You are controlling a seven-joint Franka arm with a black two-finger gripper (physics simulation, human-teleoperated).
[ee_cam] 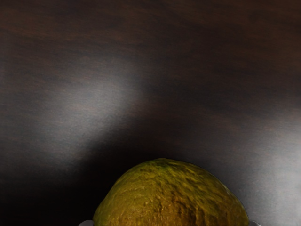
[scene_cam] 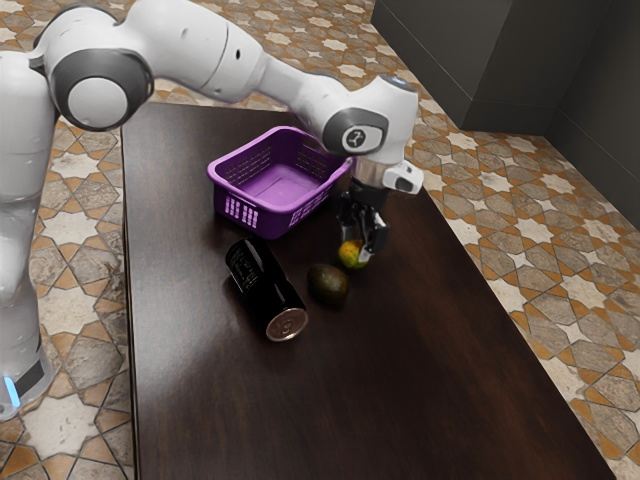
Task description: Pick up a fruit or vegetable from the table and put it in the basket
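Nearest, a black can (scene_cam: 262,285) lies sideways on the bench (scene_cam: 400,400), a dark avocado (scene_cam: 328,285) beside it. Beyond, the fingers (scene_cam: 357,248) pinch a yellow-green fruit (scene_cam: 351,255) from two sides, probably so it won't slip on the way to the farther purple basket (scene_cam: 265,218).

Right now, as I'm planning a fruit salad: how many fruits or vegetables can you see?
2: a yellow-green fruit in my gripper, and a dark fruit on the table, near the can. The walls of the basket may hide more.
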